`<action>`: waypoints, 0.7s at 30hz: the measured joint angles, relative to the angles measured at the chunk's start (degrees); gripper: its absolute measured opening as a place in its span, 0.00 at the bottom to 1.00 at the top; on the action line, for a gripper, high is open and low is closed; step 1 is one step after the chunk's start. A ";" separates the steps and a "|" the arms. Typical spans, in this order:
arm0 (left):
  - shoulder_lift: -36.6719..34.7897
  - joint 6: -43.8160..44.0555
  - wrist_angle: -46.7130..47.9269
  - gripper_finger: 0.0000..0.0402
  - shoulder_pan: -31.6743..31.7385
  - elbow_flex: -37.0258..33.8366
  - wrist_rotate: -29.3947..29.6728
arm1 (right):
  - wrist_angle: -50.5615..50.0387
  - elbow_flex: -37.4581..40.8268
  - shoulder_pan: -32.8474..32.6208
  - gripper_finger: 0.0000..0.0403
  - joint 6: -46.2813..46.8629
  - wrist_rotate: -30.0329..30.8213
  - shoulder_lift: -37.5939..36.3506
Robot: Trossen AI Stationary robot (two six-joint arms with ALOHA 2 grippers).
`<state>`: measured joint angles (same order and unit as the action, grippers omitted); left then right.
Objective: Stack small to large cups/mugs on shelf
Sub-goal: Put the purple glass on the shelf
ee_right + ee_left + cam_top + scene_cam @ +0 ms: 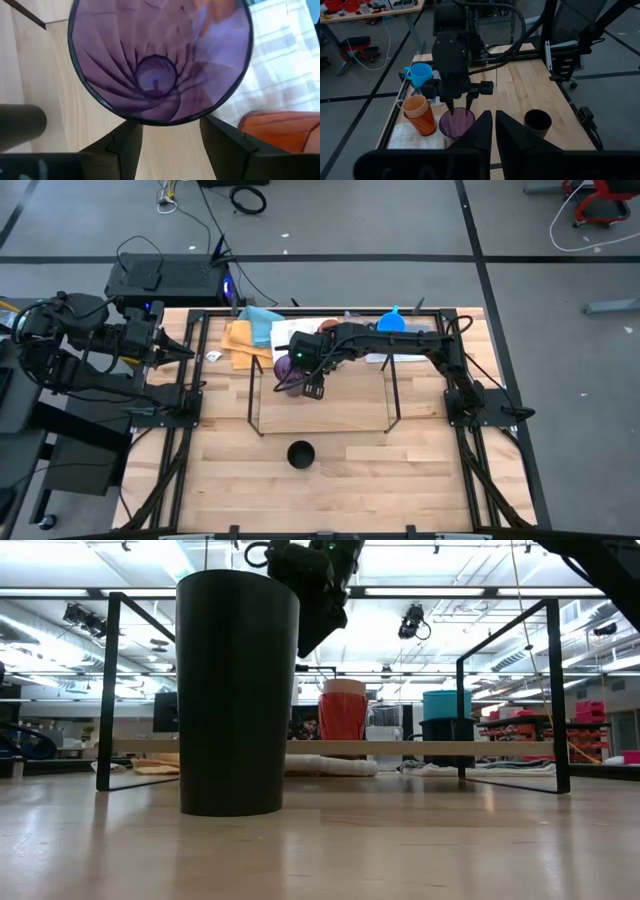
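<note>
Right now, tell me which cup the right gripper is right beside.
The purple cup. The right gripper is right beside it, fingers at its side. The orange cup stands beside it, and the black cup stands apart on the bare table.

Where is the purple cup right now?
In the high view the purple cup is at the back left of the black wire shelf, right beside the right gripper, whose fingers are at its side, with an orange cup beside it.

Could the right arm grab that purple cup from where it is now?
Probably yes. The right gripper is right beside the purple cup with its fingers at the cup's side, and nothing lies between them. The orange cup stands close beside it, which could crowd one finger.
</note>
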<state>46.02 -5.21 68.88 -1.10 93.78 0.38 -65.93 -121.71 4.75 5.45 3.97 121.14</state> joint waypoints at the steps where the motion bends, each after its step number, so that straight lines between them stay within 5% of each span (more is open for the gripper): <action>1: 0.00 -0.02 0.00 0.07 0.00 0.00 0.00 | 0.21 0.02 0.00 0.50 0.00 0.04 0.00; 21: 0.00 -0.44 -0.02 0.07 0.00 0.00 0.00 | 5.58 0.00 0.13 0.50 0.59 0.26 0.00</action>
<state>46.02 -5.65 68.86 -1.10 93.78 0.38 -60.36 -121.71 4.89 6.04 4.23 121.14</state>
